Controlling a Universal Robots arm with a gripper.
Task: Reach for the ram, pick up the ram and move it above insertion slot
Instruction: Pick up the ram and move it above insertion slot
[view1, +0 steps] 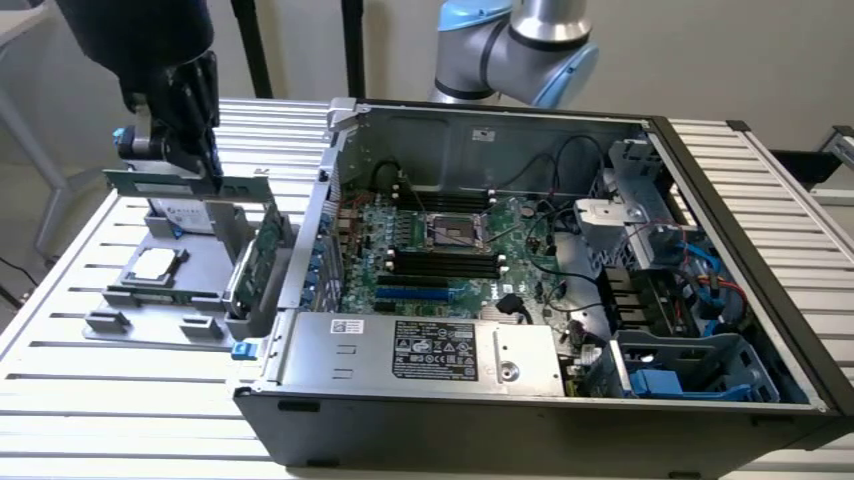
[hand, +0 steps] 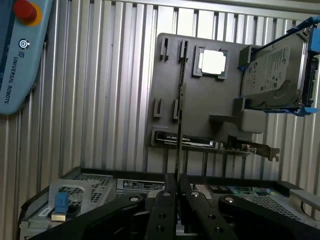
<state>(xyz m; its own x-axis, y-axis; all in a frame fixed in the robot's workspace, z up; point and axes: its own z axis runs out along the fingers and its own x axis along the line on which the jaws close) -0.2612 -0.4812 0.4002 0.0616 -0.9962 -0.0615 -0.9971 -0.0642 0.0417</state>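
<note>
Nearest in the exterior view sits the open computer case (view1: 534, 400), lying on its side on the slatted metal worktop (view1: 80, 400), its power supply (view1: 427, 350) at the near edge carrying a white label whose print I cannot read. Behind that lies the motherboard (view1: 441, 250), with its black memory slots (view1: 441, 263) bare, so the move to above the slot is not yet done.

On the exterior view's left, a grey parts tray (view1: 174, 290) holds a processor (view1: 151, 264) and, standing on edge beside the case, the wider green card (view1: 254, 265).

Above the tray's far end hangs the tool (view1: 200, 155), its fingers closed on the ram (view1: 187, 183), a thin green stick held level and clear of its holder. I judge the reach and pick-up done, with the carry across to the case remaining.

From the wrist view the ram (hand: 178, 125) appears edge-on between the fingers (hand: 162, 215), a hard drive (hand: 272, 75) stands in the tray, and a blue-grey pendant (hand: 20, 55) reads "UNIVERSAL ROBOTS".
</note>
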